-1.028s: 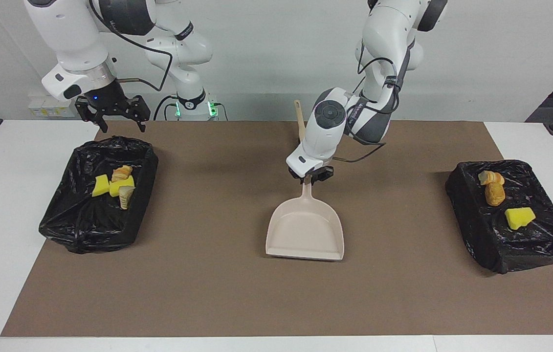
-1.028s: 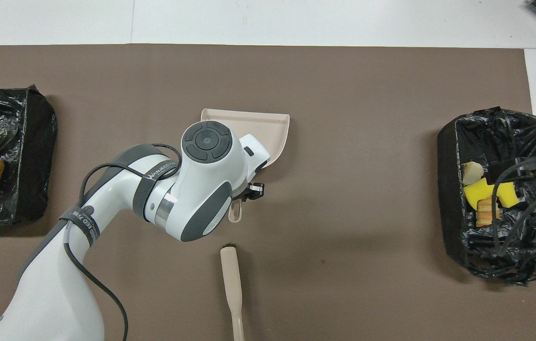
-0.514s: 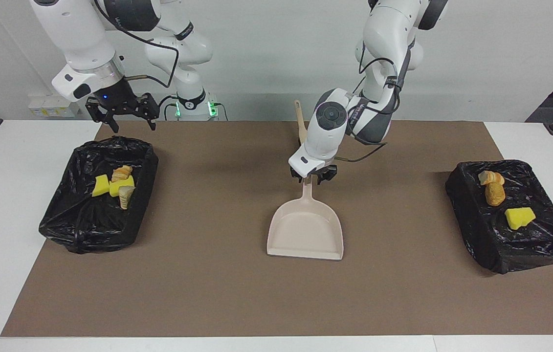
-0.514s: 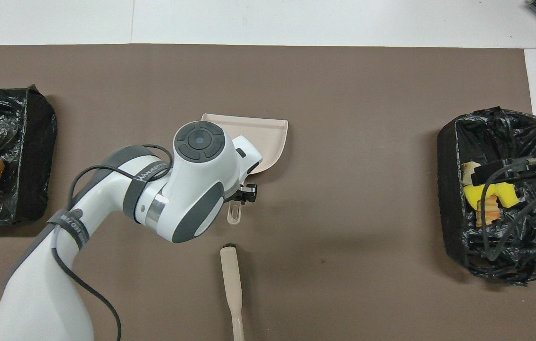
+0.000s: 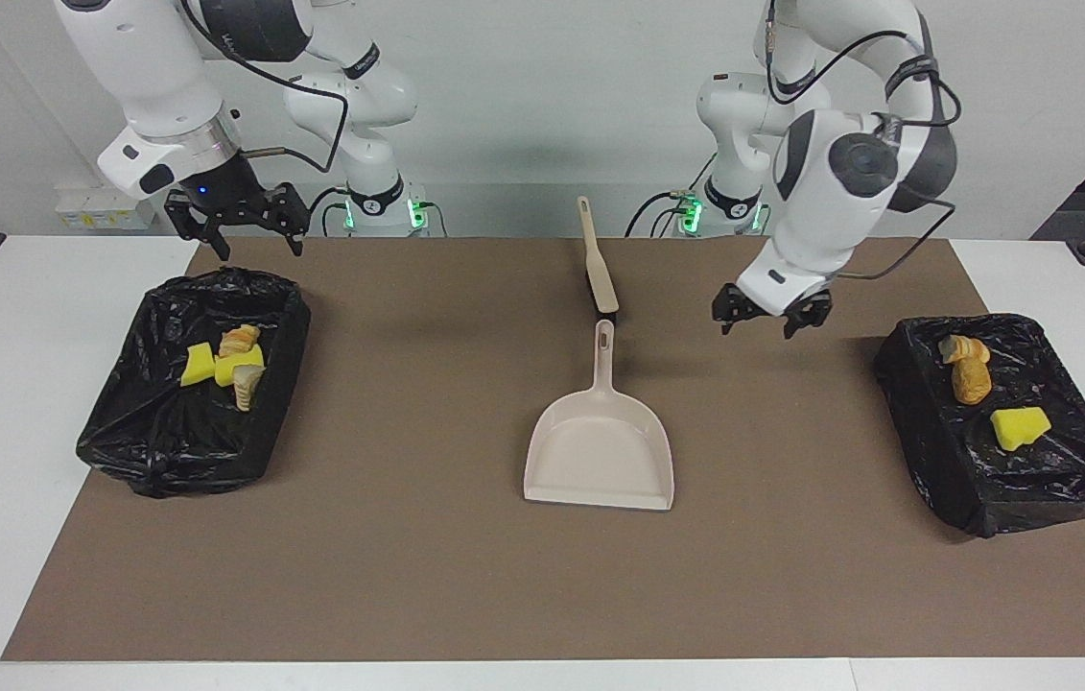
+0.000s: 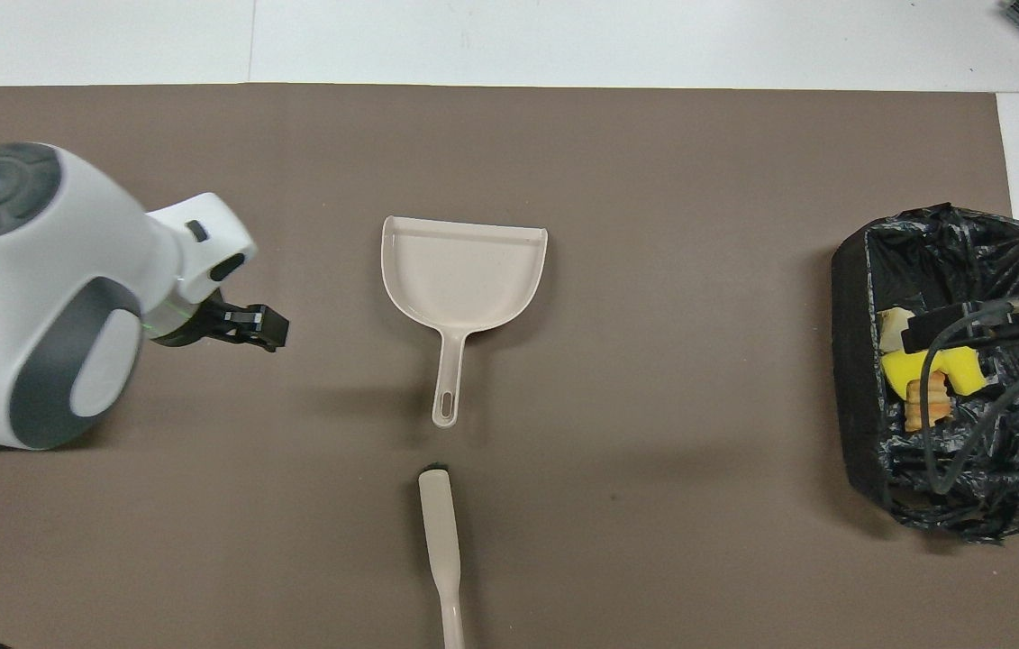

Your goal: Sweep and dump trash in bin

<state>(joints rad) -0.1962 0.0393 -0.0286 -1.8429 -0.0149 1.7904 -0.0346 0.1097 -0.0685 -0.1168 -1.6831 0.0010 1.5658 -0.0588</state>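
Overhead, left bin hidden, right bin (image 6: 860,297) arm-covered, brush (image 6: 442,550) cropped.

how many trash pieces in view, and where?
7 trash pieces: four in the bin at the right arm's end, three in the bin at the left arm's end. Folds may hide more.

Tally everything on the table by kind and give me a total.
Bins: 2
Dustpan: 1
Brush: 1
Sponge pieces: 3
Lumps: 4
Total: 11
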